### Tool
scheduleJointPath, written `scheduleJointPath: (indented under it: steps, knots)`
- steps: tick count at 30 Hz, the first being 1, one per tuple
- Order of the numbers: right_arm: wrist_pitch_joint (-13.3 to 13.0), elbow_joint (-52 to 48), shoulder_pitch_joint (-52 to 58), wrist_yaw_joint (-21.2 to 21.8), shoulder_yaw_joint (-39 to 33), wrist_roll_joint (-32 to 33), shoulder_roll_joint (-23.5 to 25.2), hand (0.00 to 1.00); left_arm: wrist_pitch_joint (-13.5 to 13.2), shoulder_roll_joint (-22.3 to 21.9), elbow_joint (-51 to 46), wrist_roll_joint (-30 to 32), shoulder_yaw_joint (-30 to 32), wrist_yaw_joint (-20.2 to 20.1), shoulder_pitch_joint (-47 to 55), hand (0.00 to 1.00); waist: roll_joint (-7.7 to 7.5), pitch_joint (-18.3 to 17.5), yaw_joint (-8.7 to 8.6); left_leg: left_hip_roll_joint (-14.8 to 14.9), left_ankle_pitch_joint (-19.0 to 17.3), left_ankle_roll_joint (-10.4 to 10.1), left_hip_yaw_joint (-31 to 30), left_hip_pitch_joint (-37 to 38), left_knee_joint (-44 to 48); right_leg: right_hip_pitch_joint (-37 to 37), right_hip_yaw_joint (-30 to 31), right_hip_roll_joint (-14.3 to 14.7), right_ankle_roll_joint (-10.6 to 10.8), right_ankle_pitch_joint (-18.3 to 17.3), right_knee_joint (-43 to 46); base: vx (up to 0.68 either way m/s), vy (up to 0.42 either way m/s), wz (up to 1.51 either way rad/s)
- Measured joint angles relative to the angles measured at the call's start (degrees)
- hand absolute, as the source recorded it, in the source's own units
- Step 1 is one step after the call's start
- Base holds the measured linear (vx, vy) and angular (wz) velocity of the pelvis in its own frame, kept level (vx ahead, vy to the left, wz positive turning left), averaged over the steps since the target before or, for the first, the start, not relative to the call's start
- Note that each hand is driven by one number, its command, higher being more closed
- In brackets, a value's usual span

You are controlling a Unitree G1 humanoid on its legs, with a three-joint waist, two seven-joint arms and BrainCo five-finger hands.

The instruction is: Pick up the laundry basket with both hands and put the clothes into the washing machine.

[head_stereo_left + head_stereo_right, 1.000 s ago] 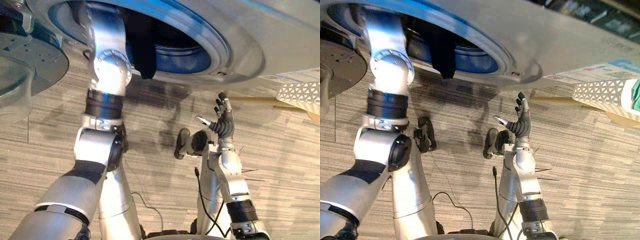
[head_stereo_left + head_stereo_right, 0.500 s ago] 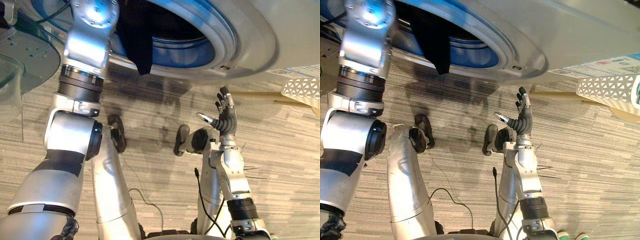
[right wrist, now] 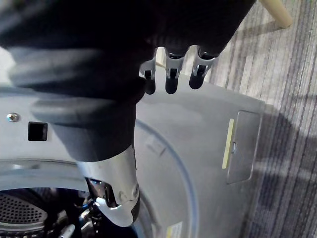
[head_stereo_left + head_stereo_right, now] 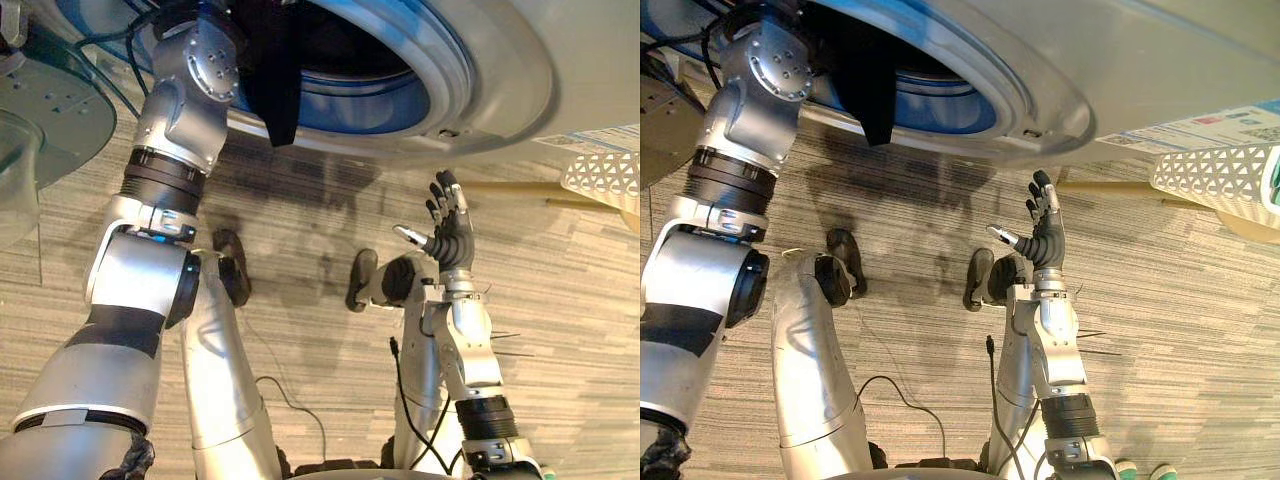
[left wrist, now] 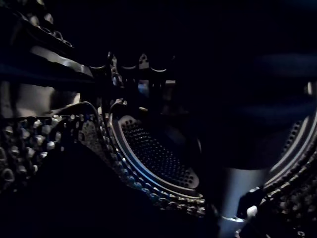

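The washing machine (image 4: 500, 60) fills the top of the eye views, its round mouth (image 4: 380, 95) open. My left arm (image 4: 185, 110) reaches up into the drum. In the left wrist view the left hand (image 5: 130, 63) shows dimly inside the dark perforated drum (image 5: 158, 158), fingers stretched out. A dark garment (image 4: 276, 95) hangs over the mouth's rim beside that arm. My right hand (image 4: 448, 232) is raised open over the floor, below the machine's front, holding nothing. The white lattice laundry basket (image 4: 1220, 172) stands at the far right with a green cloth (image 4: 1274, 190) in it.
The machine's open door (image 4: 55, 110) with its glass bowl sticks out at the left. A pale wooden bar (image 4: 510, 190) lies by the basket. Striped grey carpet (image 4: 560, 330) covers the floor around the right arm.
My left arm went deeper into the drum, then angled to the right; the view shifted a little too. The dark garment still hangs at the rim. My right hand stayed put.
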Motion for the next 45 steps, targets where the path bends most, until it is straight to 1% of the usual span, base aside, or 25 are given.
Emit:
scheduleJointPath:
  steps: [2, 4, 6, 7, 8, 9, 10, 11, 12, 13, 14, 16, 18, 19, 21, 25, 27, 28, 30, 31, 32, 35, 37, 43, 45]
  knots:
    - [0.02, -0.02, 0.02, -0.52, -0.03, -0.98, 0.40, 0.00, -0.60, -1.10, -6.14, -4.24, 3.19, 2.50, 5.69, 0.00, 0.00, -0.01, 0.09, 0.00, -0.01, 0.02, 0.19, 0.73, 0.02, 0.56, 0.23, -0.02, 0.02, -0.04, 0.19, 0.01, -0.007, 0.02]
    - [0.09, 0.01, 0.27, -1.34, -0.05, -1.84, 0.71, 0.00, -1.49, -3.63, -10.58, -7.27, 5.81, 3.74, 12.09, 0.00, 0.02, -0.02, 0.31, -0.01, -0.04, 0.04, 0.51, 2.54, -0.37, 2.00, 0.46, -0.08, 0.08, -0.24, 0.18, 0.02, -0.029, 0.09]
    - [0.38, 0.14, 1.38, -1.56, -0.09, -3.70, 0.92, 0.00, -3.39, -8.91, -16.03, -12.10, 6.91, 5.55, 23.07, 0.00, 0.06, -0.09, 1.24, -0.01, -0.16, 0.14, 1.13, 6.51, -2.37, 5.50, 0.45, -0.22, 0.03, -0.45, -1.14, 0.03, -0.072, 0.16]
    - [0.47, 0.20, 1.87, -1.55, -0.10, -4.38, 0.91, 0.00, -3.91, -10.41, -16.91, -13.16, 7.01, 5.70, 25.97, 0.00, 0.06, -0.10, 1.54, -0.04, -0.19, 0.23, 1.36, 7.69, -3.15, 6.59, 0.39, -0.27, 0.05, -0.51, -1.74, 0.03, -0.103, 0.21]
    - [0.67, 0.61, 2.84, -1.55, -0.09, -5.42, 0.92, 0.00, -4.48, -13.76, -18.52, -14.99, 7.77, 5.72, 32.17, 0.00, 0.06, -0.10, 1.93, -0.06, 0.00, -0.12, 1.92, 10.55, -5.09, 9.11, 0.25, -0.44, 0.12, -0.63, -3.15, 0.02, -0.081, 0.20]
    - [0.78, 0.98, 3.40, -1.58, -0.14, -5.87, 0.89, 0.00, -4.88, -15.47, -18.81, -16.03, 8.03, 5.75, 35.32, 0.00, 0.07, -0.11, 2.27, -0.11, 0.12, -0.31, 2.22, 12.18, -6.17, 10.57, 0.14, -0.60, 0.13, -0.63, -3.98, 0.05, -0.121, 0.23]
    - [1.20, 2.31, 4.60, -1.60, -0.44, -6.94, 0.85, 0.00, -5.17, -18.19, -18.82, -17.78, 7.98, 5.70, 41.09, 0.00, 0.24, -0.62, 2.87, -0.15, 0.41, -0.79, 2.77, 15.20, -8.57, 13.43, -0.24, -0.83, 0.12, -0.61, -6.00, 0.06, -0.095, 0.26]
    - [2.29, 3.71, 6.06, -1.60, -0.46, -7.97, 0.87, 0.00, -5.63, -20.28, -19.27, -19.57, 7.80, 5.37, 46.97, 0.00, 0.31, -2.22, 2.97, -0.67, 1.13, -1.03, 3.01, 17.51, -11.17, 15.76, -0.86, -1.15, 0.00, -0.52, -8.02, 0.07, -0.089, 0.30]
    - [2.84, 4.46, 6.90, -1.60, -0.48, -8.65, 0.86, 0.00, -6.22, -21.25, -19.42, -21.03, 7.53, 5.09, 49.85, 0.00, 0.34, -3.16, 2.97, -1.11, 1.36, -1.29, 2.96, 18.68, -12.42, 17.07, -1.21, -1.34, -0.19, -0.42, -9.04, 0.10, -0.082, 0.35]
    - [3.51, 5.75, 8.58, -1.63, -0.63, -9.53, 0.70, 0.00, -6.69, -22.67, -19.75, -23.12, 6.90, 4.62, 54.57, 0.00, 0.34, -3.94, 3.20, -1.43, 1.75, -1.55, 3.02, 22.15, -14.83, 20.73, -1.94, -1.58, -0.26, -0.40, -11.09, 0.13, -0.078, 0.40]
    - [4.31, 6.84, 9.96, -1.56, -0.59, -10.20, 0.55, 0.00, -7.54, -23.44, -20.56, -25.77, 5.83, 3.74, 58.98, 0.00, 0.39, -4.03, 3.27, -2.01, 2.55, -1.74, 3.11, 26.40, -17.32, 25.13, -2.78, -2.10, -0.28, -0.41, -13.23, 0.13, -0.078, 0.36]
    - [4.65, 8.69, 11.67, -1.43, -0.54, -10.27, 0.27, 0.00, -9.05, -24.06, -20.83, -28.14, 4.47, 2.24, 64.18, 0.00, 0.41, -4.99, 3.51, -2.11, 2.86, -2.03, 3.68, 31.59, -20.71, 30.39, -3.47, -2.13, -0.24, -0.35, -16.56, 0.14, -0.067, 0.23]
    - [5.06, 12.30, 14.44, -1.39, -0.64, -10.95, -0.71, 0.00, -10.06, -24.46, -19.67, -30.76, 3.50, -0.94, 70.79, 0.00, 0.76, -6.36, 4.24, -2.99, 3.63, -2.16, 4.67, 40.79, -26.85, 39.60, -4.50, -2.24, 0.31, 0.12, -22.44, 0.16, -0.049, 0.23]
    - [5.24, 13.33, 15.19, -1.37, -0.59, -11.08, -0.91, 0.00, -10.48, -24.64, -18.76, -31.44, 3.33, -1.56, 71.91, 0.00, 0.75, -7.23, 4.39, -3.14, 3.84, -2.12, 5.02, 42.69, -28.46, 41.36, -4.64, -2.25, 0.47, 0.36, -23.97, 0.15, -0.018, 0.18]
    - [5.94, 17.22, 16.67, -1.29, -0.55, -11.09, -1.40, 0.00, -10.73, -24.98, -13.16, -32.56, 3.54, -3.59, 74.77, 0.00, 1.68, -8.53, 4.53, -3.41, 5.18, -2.16, 5.96, 51.54, -35.30, 50.29, -5.96, -2.02, 0.92, 1.96, -30.97, 0.16, 0.012, 0.13]
    - [6.85, 23.06, 17.46, -1.30, -0.55, -10.68, -1.39, 0.00, -10.64, -25.23, -4.11, -33.00, 4.50, -4.72, 77.07, 0.00, 2.12, -10.95, 4.49, -3.88, 7.75, -1.66, 8.62, 62.12, -45.15, 59.70, -6.21, -1.61, 1.88, 5.04, -40.69, 0.14, 0.045, -0.03]
    - [7.04, 27.36, 17.80, -1.23, -0.57, -9.59, -1.02, 0.00, -10.42, -25.91, 2.31, -32.93, 6.22, -5.10, 77.70, 0.00, 2.67, -13.17, 4.45, -3.74, 9.92, -1.36, 10.76, 68.98, -53.00, 65.80, -6.32, -0.26, 2.65, 8.51, -49.27, 0.13, 0.050, -0.23]
    - [7.03, 28.35, 18.03, -1.22, -0.61, -9.42, -0.92, 0.00, -10.39, -26.10, 3.92, -32.86, 6.75, -5.33, 77.93, 0.00, 2.81, -13.86, 4.42, -3.70, 10.61, -1.26, 11.37, 70.88, -55.24, 67.47, -6.27, -0.02, 2.89, 9.39, -51.67, 0.17, 0.068, -0.23]
    - [6.97, 33.35, 18.43, -1.19, -1.86, -8.84, -0.83, 0.00, -10.26, -26.36, 10.27, -31.64, 7.39, -6.11, 78.13, 0.00, 3.70, -17.02, 4.09, -4.17, 14.00, -0.86, 13.47, 77.78, -64.90, 73.37, -6.07, 0.94, 3.84, 13.77, -62.00, 0.17, 0.080, -0.22]
    - [6.99, 34.97, 18.35, -1.20, -2.33, -8.67, -0.87, 0.00, -10.23, -26.35, 11.67, -31.15, 7.53, -6.11, 78.16, 0.00, 3.87, -17.98, 4.05, -4.38, 15.05, -0.79, 13.92, 79.41, -67.48, 74.42, -5.84, 1.23, 4.05, 15.09, -64.78, 0.17, 0.090, -0.30]
    - [6.98, 37.63, 18.19, -1.21, -3.36, -7.94, -1.08, 0.00, -10.18, -26.26, 13.78, -31.03, 7.98, -6.09, 78.47, 0.00, 4.47, -19.54, 3.93, -5.06, 17.23, -0.60, 14.86, 82.57, -73.03, 77.01, -5.51, 1.88, 4.40, 17.66, -70.32, 0.14, 0.069, -0.26]
    - [7.04, 41.89, 17.44, -1.25, -6.56, -5.99, -1.23, 0.00, -10.09, -25.14, 16.69, -29.29, 8.26, -6.04, 78.58, 0.00, 5.04, -19.94, 2.93, -6.09, 19.78, -0.27, 17.07, 89.27, -80.43, 83.48, -4.28, 2.86, 5.19, 21.62, -78.72, 0.17, 0.073, -0.27]
    - [7.04, 43.57, 17.60, -1.26, -7.93, -4.82, -1.27, 0.00, -10.02, -24.23, 18.19, -27.49, 8.16, -6.06, 78.76, 0.00, 4.89, -20.09, 2.79, -6.63, 19.78, -0.27, 18.67, 92.56, -82.11, 86.47, -3.05, 3.00, 5.48, 23.13, -82.04, 0.09, 0.067, -0.37]
    - [7.15, 46.84, 17.87, -1.27, -9.41, -3.89, -1.36, 0.00, -9.99, -23.94, 20.97, -24.24, 6.22, -6.03, 78.32, 0.00, 4.97, -21.36, 2.50, -6.93, 19.78, -0.26, 22.49, 96.38, -83.98, 87.32, 1.26, 3.21, 5.42, 25.02, -84.41, 0.01, 0.039, -0.41]
    - [7.28, 47.25, 16.62, -1.28, -9.29, -2.88, -1.35, 0.00, -9.83, -24.07, 22.70, -23.18, 5.38, -6.05, 77.90, 0.00, 5.06, -21.20, 2.08, -6.65, 19.74, -0.25, 26.37, 97.71, -84.00, 85.58, 6.00, 3.78, 5.29, 26.68, -84.39, -0.08, 0.039, -0.96]
